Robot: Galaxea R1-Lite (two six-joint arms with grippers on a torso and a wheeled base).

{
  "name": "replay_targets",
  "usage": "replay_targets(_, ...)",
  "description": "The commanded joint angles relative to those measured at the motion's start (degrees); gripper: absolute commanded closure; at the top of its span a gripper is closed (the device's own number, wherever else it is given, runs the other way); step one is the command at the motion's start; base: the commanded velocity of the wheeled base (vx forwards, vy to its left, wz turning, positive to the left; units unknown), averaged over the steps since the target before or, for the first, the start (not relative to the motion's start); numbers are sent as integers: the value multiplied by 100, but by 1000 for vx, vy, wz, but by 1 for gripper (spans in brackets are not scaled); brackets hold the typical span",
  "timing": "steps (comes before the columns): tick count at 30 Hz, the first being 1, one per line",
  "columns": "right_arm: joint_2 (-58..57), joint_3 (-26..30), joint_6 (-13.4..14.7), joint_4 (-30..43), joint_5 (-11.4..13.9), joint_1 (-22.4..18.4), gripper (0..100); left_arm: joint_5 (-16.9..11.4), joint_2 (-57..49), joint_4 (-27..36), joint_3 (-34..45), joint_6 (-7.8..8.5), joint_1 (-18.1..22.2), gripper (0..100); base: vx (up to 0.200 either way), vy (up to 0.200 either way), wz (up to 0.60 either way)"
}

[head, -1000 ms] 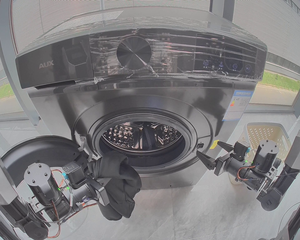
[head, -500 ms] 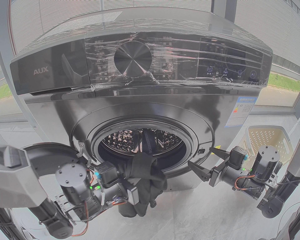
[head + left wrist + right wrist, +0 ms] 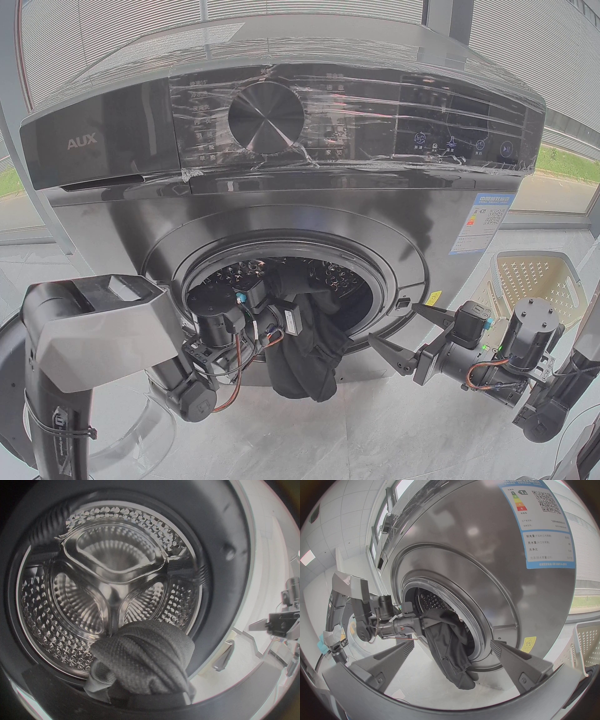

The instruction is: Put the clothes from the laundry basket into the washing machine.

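At drum mouth (image 3: 389, 282), left claw (image 3: 280, 285) clamps garment (image 3: 306, 359), long axis vertical; right claw (image 3: 394, 324) apart.

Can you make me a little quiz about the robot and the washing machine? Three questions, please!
1. Fill in: the right end effector is ___ (open or shut).
2. What holds the black garment? A) the left end effector B) the right end effector C) nothing
3. True or false: part of the black garment hangs outside the washing machine opening.

Key: 1 open; 2 A; 3 true.
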Motion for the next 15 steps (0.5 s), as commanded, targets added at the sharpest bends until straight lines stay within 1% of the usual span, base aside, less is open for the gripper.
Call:
replay_targets(1, 30, 8, 11, -2, -15, 38, 0, 180, 645, 234, -629, -6, 143, 100, 0, 0, 0)
replay_targets(5, 48, 17, 11, -2, -7, 29, 0, 197, 794, 524, -1086, -15, 161, 100, 0, 0, 0)
replay_targets(9, 92, 17, 11, -2, 2, 29, 0, 180, 996, 999, -1543, -6, 249, 100, 0, 0, 0)
replay_targets(11, 110, 17, 11, -2, 2, 29, 0, 189, 1137, 1131, -1771, -6, 275, 100, 0, 0, 0)
replay_targets(13, 136, 8, 11, -2, 2, 29, 0, 189, 1295, 1289, -2123, -6, 301, 100, 0, 0, 0)
replay_targets(14, 136, 17, 11, -2, 11, 29, 0, 189, 1313, 1315, -2175, -6, 301, 100, 0, 0, 0)
replay_targets(15, 153, 17, 11, -10, 11, 29, 0, 189, 1410, 1474, -2509, -15, 345, 100, 0, 0, 0)
